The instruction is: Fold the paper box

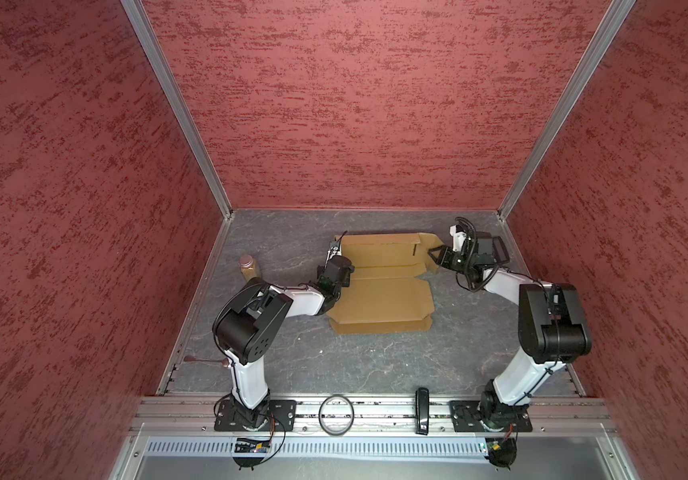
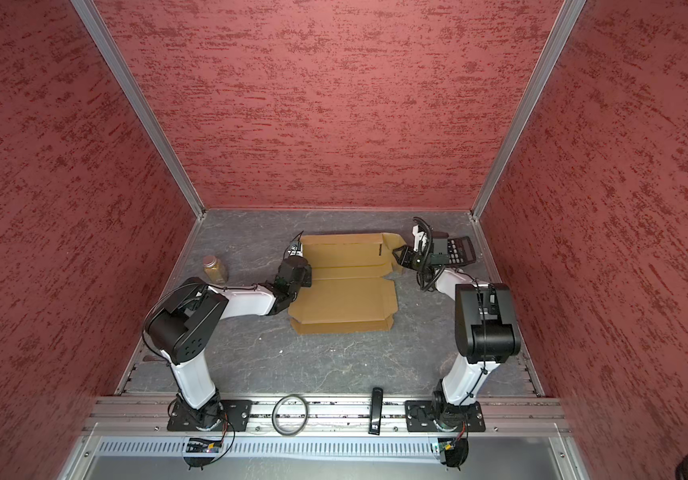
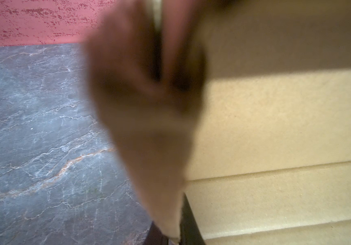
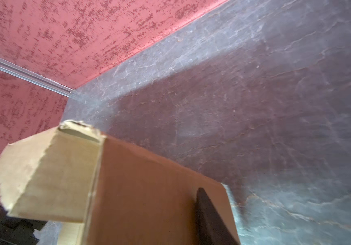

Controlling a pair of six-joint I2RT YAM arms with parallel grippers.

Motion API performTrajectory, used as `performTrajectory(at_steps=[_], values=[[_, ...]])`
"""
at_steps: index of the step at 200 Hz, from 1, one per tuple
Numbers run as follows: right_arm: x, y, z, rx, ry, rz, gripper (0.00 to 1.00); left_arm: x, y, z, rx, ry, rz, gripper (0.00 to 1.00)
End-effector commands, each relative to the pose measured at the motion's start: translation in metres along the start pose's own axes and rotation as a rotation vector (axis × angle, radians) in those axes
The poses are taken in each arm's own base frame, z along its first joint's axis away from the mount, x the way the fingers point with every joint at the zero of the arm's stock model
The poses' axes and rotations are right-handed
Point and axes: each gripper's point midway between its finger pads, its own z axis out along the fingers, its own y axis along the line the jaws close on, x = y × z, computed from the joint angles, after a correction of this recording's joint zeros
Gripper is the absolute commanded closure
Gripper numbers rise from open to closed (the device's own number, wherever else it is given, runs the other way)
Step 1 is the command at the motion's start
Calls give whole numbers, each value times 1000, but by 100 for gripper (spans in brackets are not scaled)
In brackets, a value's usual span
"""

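Note:
The paper box lies as a brown cardboard sheet mid-table, its creased panels mostly flat and its far end flaps raised. My left gripper sits at the sheet's far left edge, shut on a side flap. That flap shows blurred in the left wrist view, rising from between the jaws beside the flat panels. My right gripper is at the far right flap. In the right wrist view one of its fingers lies against that upright flap. The other is hidden behind it.
A jar with a pink lid stands left of the sheet. A black calculator lies behind the right wrist near the right wall. On the front rail rest a ring and a black device.

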Motion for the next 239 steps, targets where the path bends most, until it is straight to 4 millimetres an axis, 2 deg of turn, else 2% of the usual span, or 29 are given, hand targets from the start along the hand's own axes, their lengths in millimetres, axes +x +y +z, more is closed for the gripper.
performTrajectory(at_steps=[1, 34, 73, 181, 239], values=[[-3, -2, 2, 35, 11, -21, 73, 7, -5, 4, 7, 24, 18, 89], [-4, 0, 0, 42, 13, -31, 80, 7, -5, 4, 5, 23, 16, 89], [0, 5, -1, 54, 40, -55, 85, 8, -3, 3, -7, 28, 6, 89], [8, 31, -7, 89, 75, -143, 86, 6, -6, 2, -6, 19, 5, 89], [23, 41, -4, 98, 104, -167, 86, 4, -9, 1, 0, 14, 5, 89]])
